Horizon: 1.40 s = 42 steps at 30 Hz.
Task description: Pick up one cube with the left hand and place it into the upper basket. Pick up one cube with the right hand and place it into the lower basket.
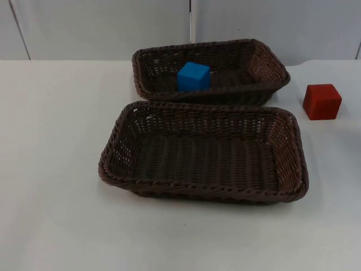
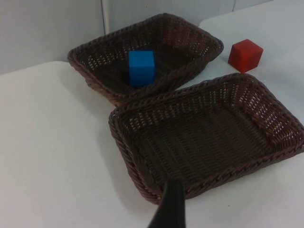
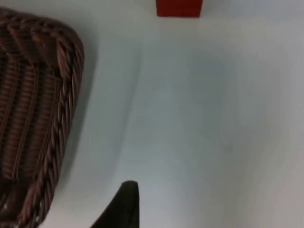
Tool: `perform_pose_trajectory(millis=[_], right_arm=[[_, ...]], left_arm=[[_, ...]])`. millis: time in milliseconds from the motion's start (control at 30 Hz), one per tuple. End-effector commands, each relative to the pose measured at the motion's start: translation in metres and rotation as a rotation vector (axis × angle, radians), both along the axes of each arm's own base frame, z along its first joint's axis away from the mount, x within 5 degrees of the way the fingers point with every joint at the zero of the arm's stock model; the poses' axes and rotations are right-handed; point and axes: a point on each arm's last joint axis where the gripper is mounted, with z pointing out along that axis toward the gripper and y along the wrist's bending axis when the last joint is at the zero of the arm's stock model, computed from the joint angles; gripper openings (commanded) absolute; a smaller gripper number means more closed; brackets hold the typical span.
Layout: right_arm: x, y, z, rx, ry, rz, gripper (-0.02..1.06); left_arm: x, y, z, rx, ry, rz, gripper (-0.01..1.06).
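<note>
A blue cube (image 1: 193,76) (image 2: 142,67) rests inside the upper brown wicker basket (image 1: 271,59) (image 2: 95,85). The lower basket (image 1: 203,192) (image 2: 126,156) in front of it holds nothing. On the white table to the right of the upper basket sits a red cube (image 1: 322,101) (image 2: 245,55) (image 3: 179,8). My left gripper (image 2: 168,209) hovers back from the lower basket's near left corner, holding nothing that I can see. My right gripper (image 3: 124,204) hangs over bare table beside the lower basket's right rim (image 3: 61,123), with the red cube some way ahead of it.
The two baskets stand close together, rims almost touching. The grey partition wall (image 1: 101,28) closes off the table behind the upper basket. White table surface (image 1: 51,169) spreads to the left and in front of the baskets.
</note>
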Motion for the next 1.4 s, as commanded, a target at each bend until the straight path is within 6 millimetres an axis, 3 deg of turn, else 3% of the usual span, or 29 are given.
perform_pose_trajectory(millis=[0, 33, 167, 333, 567, 1067, 1367], right_arm=[[0.025, 0.003, -0.014, -0.025, -0.013, 0.020, 1.05], [0.025, 0.003, -0.014, -0.025, -0.013, 0.020, 1.05], [0.064, 0.007, -0.047, -0.039, -0.068, 0.032, 1.05], [0.089, 0.017, -0.073, -0.028, -0.096, 0.045, 1.05], [0.118, 0.040, -0.094, -0.035, -0.123, 0.106, 1.05], [0.142, 0.043, -0.132, -0.021, -0.207, 0.103, 1.05], [0.151, 0.031, -0.152, -0.017, -0.234, 0.070, 1.05]], left_arm=[[-0.001, 0.000, -0.001, -0.002, 0.002, 0.002, 0.72], [-0.001, 0.000, -0.001, -0.002, 0.002, 0.002, 0.72], [-0.001, 0.000, -0.001, -0.002, 0.002, 0.002, 0.72], [-0.001, 0.000, -0.001, -0.003, 0.000, 0.003, 0.72], [-0.001, 0.001, 0.000, -0.005, -0.005, 0.005, 0.72], [-0.001, 0.001, 0.000, -0.005, -0.006, 0.006, 0.72], [0.000, 0.001, 0.001, -0.010, -0.018, 0.011, 0.72]])
